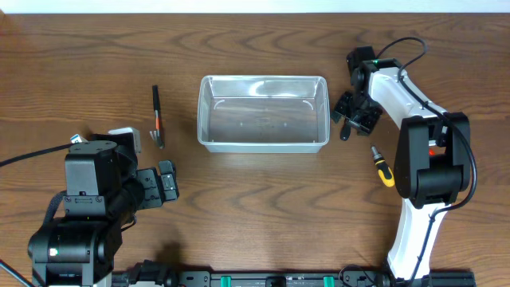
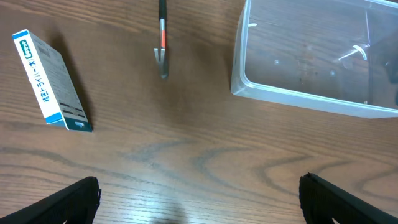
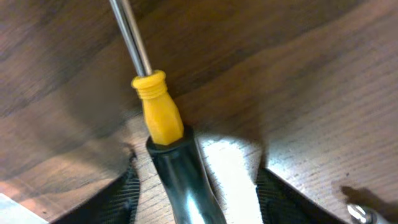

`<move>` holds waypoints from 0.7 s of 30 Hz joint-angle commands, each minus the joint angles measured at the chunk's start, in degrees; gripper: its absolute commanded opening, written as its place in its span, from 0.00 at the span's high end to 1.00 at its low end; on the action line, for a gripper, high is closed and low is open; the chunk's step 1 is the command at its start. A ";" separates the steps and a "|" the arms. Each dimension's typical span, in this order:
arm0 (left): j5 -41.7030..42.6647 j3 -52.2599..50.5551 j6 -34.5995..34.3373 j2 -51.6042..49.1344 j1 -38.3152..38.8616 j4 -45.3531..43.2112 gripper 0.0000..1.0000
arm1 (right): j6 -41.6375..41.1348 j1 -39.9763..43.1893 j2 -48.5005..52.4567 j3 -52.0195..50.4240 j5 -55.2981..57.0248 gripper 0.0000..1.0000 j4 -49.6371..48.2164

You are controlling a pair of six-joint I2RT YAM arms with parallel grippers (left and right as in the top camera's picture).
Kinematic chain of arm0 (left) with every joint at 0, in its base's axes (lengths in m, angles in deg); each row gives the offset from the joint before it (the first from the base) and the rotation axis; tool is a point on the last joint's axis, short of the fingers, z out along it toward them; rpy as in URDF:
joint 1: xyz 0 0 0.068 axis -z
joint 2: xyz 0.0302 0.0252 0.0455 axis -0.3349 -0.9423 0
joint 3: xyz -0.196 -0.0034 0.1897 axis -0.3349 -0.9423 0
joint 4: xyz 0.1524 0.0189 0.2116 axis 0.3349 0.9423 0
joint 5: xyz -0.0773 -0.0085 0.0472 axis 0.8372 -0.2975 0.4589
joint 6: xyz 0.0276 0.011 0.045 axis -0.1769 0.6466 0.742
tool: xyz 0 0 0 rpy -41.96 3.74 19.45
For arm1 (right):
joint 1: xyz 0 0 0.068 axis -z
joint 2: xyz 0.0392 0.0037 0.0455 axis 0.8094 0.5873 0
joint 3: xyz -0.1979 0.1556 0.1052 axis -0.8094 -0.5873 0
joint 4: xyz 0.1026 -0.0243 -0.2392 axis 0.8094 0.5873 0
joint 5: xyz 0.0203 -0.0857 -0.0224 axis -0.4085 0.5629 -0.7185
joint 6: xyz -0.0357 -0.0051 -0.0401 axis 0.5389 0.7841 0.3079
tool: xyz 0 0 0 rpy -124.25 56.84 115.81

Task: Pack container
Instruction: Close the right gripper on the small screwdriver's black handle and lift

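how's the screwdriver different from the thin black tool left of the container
The screwdriver has a yellow-and-black handle and lies slanted right of the container; the thin black tool is slim with an orange band, lying nearly straight to its left. Both rest on the table outside it.

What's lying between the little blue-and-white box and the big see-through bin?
A thin black tool with an orange band lies on the table between the box and the bin. The left wrist view shows it best.

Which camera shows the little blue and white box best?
The left wrist view: the whole box lies there, writing visible. Overhead, only a white bit peeks out beside the left arm. The right wrist view misses it.
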 commanded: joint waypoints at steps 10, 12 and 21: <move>-0.09 0.37 0.98 0.04 -0.26 0.20 0.02 | 0.24 -0.26 0.96 -1.62 0.52 0.65 0.26; -0.09 0.37 0.98 0.04 -0.26 0.20 0.02 | 0.22 -0.26 0.96 -1.64 0.52 0.68 0.26; -0.09 0.37 0.98 0.04 -0.26 0.20 0.02 | 0.22 -0.26 0.96 -1.64 0.50 0.89 0.28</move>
